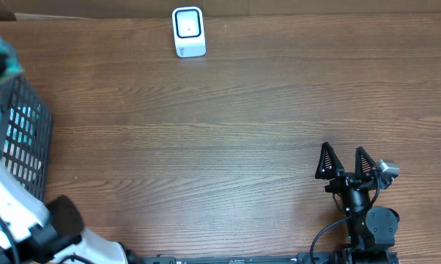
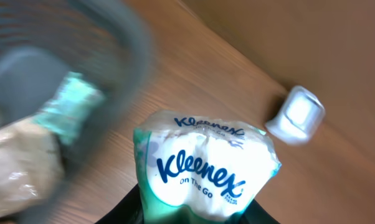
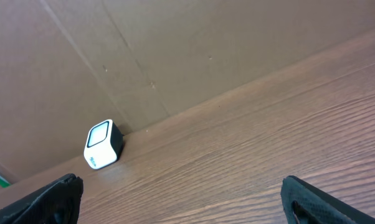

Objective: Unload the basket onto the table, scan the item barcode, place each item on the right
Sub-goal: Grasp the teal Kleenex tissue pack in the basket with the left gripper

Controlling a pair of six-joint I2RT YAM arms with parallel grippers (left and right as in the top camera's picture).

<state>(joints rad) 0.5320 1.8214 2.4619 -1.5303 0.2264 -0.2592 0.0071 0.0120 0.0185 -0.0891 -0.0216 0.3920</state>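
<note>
The big brown wooden table (image 1: pixel 228 125) is mostly bare. A grey wire basket (image 1: pixel 23 139) sits at its left edge, with more packets blurry inside it. The left arm (image 1: pixel 15 213) reaches up over that basket. The left gripper (image 2: pixel 200 208) is closed on a Kleenex tissue pack (image 2: pixel 203 168), pinching its bottom end and holding it up in the air above the basket rim. The right gripper (image 1: pixel 345 163) is well apart, low on the right side, with its jaws wide open and nothing in them. The small white barcode scanner (image 1: pixel 189 31) stands at the far edge of the table near the middle, its window facing up and out over the table. So the scanner is off to the right of the pack and a bit farther back, and the left arm is the one to carry it there, I think. The pack's long side runs across the jaws, and its printed front faces the left wrist camera. No barcode shows on that side, so it is likely on the back — the pack may need a turn to face the scanner window.
</note>
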